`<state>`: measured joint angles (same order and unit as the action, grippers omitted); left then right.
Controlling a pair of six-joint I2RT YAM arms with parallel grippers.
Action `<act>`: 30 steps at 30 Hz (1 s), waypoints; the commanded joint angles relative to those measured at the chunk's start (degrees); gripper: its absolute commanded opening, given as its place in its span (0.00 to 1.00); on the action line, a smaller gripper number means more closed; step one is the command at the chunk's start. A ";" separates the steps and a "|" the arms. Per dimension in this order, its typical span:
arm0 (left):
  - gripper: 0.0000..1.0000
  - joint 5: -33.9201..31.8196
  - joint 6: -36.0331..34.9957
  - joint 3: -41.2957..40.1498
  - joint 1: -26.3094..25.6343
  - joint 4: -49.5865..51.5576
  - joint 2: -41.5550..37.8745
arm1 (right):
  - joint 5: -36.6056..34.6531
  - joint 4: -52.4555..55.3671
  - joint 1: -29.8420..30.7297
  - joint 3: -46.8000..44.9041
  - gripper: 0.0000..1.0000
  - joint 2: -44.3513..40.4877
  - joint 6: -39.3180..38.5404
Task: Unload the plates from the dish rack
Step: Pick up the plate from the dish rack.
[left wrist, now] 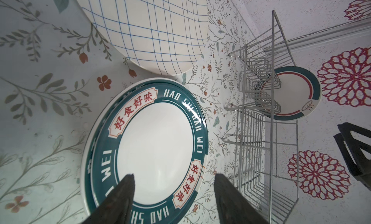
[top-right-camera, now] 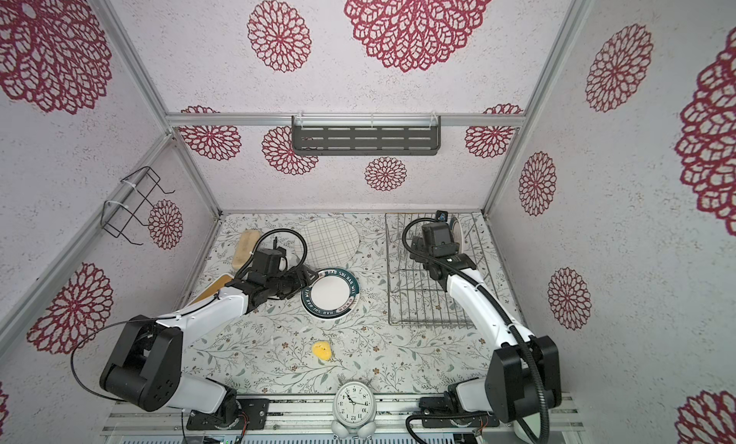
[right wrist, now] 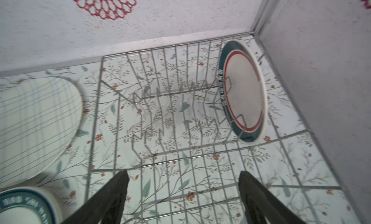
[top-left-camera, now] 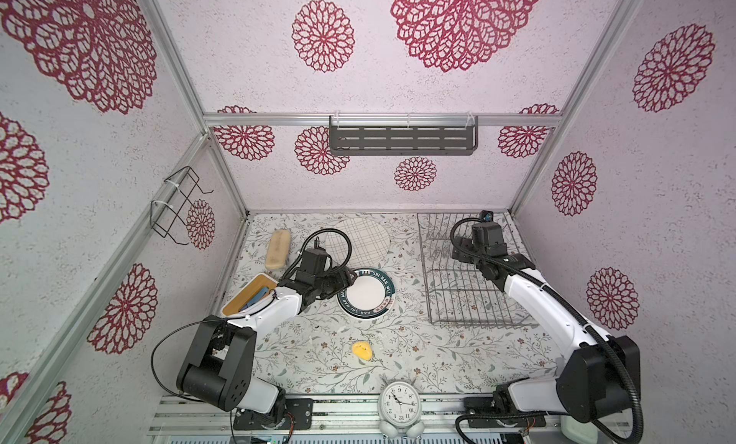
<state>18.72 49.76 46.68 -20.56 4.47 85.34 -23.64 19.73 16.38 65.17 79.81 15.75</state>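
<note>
Now | dish rack (right wrist: 163, 48): one teal-rimmed plate (right wrist: 244, 90) upright | left end effector (left wrist: 174, 175) released | right end effector (right wrist: 183, 172) released

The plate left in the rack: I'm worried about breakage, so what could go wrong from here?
1. The upright plate stands between tines in the corner of the rack, close to the wall. The open fingers of the right gripper might snag wire or drag the rack along.
2. The left gripper hovers open over the lettered plate, which lies close to the checked plate. The arms could collide at drop-off.
</note>
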 commanded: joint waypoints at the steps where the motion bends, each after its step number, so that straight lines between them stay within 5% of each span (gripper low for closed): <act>1: 0.67 1.03 0.12 0.87 -0.58 -2.57 1.15 | -13.59 3.84 -0.57 3.81 0.83 3.02 -5.90; 9: 0.67 1.32 0.62 0.66 -0.85 -3.90 1.06 | -22.13 5.59 -3.32 9.89 0.66 10.24 -10.25; 21: 0.68 2.54 1.57 -0.61 -0.93 -6.56 1.98 | -9.18 7.10 -10.77 12.79 0.55 12.65 -10.40; 30: 0.68 2.99 1.59 -0.60 -0.89 -6.62 1.52 | -6.02 7.69 -12.75 14.23 0.48 15.31 -10.38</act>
<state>21.17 51.66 46.59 -21.10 -0.91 87.05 -31.18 26.63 4.51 77.36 94.70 5.54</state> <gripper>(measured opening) 0.677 0.487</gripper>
